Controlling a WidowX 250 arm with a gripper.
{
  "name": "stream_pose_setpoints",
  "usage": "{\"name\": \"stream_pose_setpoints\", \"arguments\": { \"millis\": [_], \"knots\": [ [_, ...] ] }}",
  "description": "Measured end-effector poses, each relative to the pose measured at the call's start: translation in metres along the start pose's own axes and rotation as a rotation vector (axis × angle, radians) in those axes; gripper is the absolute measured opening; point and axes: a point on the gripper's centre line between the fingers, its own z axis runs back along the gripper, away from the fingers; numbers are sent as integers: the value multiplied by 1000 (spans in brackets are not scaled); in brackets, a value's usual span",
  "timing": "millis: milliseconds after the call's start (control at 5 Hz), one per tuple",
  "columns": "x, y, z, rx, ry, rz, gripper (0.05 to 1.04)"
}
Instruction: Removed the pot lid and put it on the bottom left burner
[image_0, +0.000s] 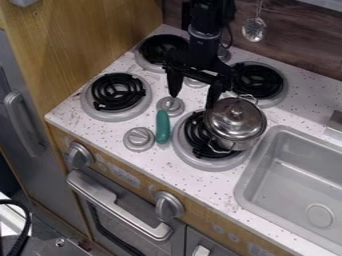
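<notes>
Left of the claw, the bottom left burner (117, 92) awaits the lid; that placing is yet to do. The claw (193, 101) is spread apart, gripping nothing. Just right of it, the lid (235, 117) sits on the pot (232, 145), so removing it is undone too. The pot hides part of the burner beneath (206, 163); farther right, the sink (260, 161) is cut off.

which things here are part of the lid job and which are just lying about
Part of the job:
- gripper
- lid, on the pot
- pot
- bottom left burner

Just there:
- small green object
- hanging spoon
- sink
</notes>
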Motion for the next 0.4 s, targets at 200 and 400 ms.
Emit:
{"name": "stream_pose_setpoints", "arguments": {
  "millis": [200, 400],
  "knots": [
    [-4, -1, -11, 1, 32, -1, 999],
    [2, -18, -17, -43, 26, -3, 999]
  ]
}}
